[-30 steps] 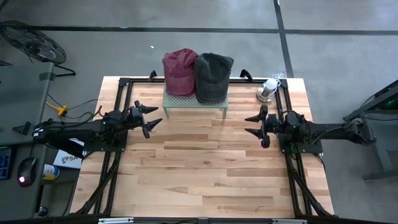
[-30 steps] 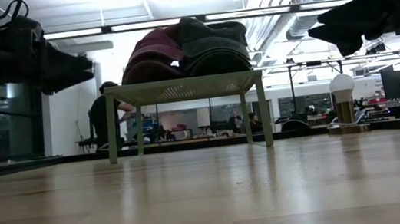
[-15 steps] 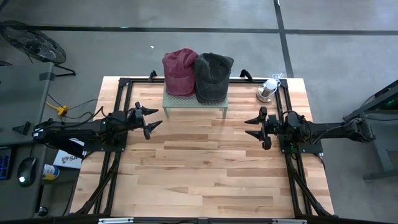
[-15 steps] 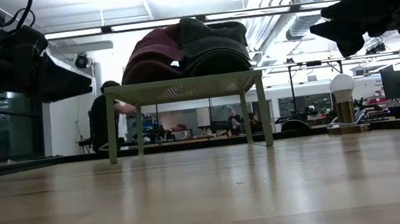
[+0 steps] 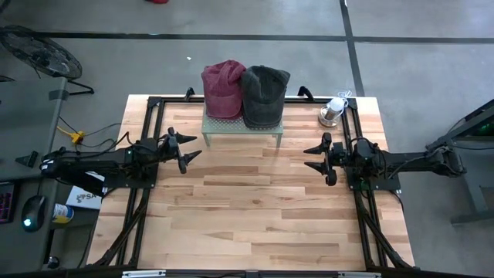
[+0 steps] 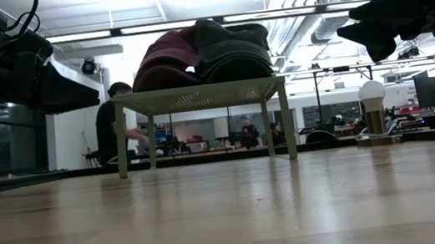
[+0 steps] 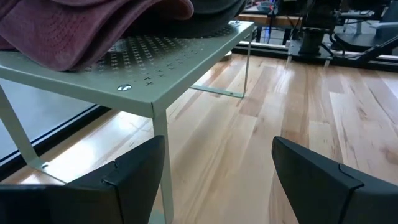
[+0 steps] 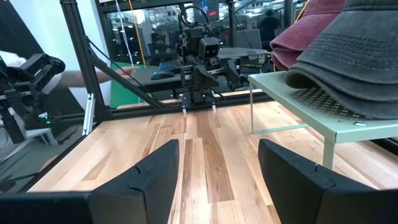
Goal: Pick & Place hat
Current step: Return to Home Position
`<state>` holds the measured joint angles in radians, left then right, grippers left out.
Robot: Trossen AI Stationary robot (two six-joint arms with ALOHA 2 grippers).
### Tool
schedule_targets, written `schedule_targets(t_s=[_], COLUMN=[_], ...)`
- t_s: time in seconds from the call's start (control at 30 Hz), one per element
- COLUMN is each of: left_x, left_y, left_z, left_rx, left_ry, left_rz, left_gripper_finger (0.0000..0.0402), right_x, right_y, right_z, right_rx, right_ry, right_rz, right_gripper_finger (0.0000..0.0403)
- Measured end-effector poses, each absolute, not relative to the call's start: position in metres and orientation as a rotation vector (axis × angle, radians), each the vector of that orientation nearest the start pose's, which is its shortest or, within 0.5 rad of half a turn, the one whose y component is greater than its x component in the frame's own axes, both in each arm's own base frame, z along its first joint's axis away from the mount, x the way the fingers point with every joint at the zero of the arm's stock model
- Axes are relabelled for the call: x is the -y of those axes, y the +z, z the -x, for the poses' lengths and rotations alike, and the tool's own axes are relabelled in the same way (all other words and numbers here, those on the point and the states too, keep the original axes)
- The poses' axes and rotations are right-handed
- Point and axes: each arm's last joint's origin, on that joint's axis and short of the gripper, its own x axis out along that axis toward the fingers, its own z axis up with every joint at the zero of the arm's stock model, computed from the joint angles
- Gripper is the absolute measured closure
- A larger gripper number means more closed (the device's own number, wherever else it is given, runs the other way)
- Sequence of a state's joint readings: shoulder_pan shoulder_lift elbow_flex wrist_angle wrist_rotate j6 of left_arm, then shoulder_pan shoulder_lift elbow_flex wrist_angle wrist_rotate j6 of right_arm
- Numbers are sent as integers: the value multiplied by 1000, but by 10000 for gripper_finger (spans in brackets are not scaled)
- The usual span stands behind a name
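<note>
**A:** Starting at the left, where is the left gripper (image 5: 194, 145)?

**B:** It hovers over the pale wooden plank table (image 5: 255, 220), near the left front leg of the shelf but not touching it. Its wrist view shows the two dark fingers (image 7: 134, 168) spread wide, with only bare planks between them. It carries nothing.

**A:** And the hats?

**B:** They are all on the pale green perforated metal shelf (image 5: 241, 128) at the rear middle of the table. The dark red fabric caps (image 5: 222, 89) are piled on its left half. The grey-black fabric caps (image 5: 262, 94) are on its right half, and the two piles press against each other.

**A:** Then the right side.

**B:** The right gripper (image 5: 307, 155) hangs off the shelf's right end, clear of it. Its fingers are likewise parted and empty. Behind it, at the right rear corner, stands a small white globe lamp (image 5: 333, 112).

**A:** So the placing looks finished. How should the arms go home?

**B:** I'd draw each one back along its own side, away from the shelf, at its present height. The left has the least room, so it should not swing towards the shelf leg. The right should avoid sweeping rearward into the lamp. Slow and level seems best, since any knock to the shelf could topple the piles.
</note>
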<state>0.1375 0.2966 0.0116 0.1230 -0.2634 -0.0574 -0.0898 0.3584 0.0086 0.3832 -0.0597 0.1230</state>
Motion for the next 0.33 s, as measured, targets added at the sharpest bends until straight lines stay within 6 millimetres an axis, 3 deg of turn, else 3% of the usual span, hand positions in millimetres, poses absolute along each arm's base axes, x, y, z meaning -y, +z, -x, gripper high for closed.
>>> schedule_targets(t_s=[0.33], left_x=[-23], left_y=[154], left_z=[-112], left_rx=[-151], left_ry=[405], left_rz=[46], left_gripper_finger=[111], right_x=[9], right_y=[172], right_z=[-120], right_rx=[35], right_ry=[-28], right_rz=[-121], right_gripper_finger=[191])
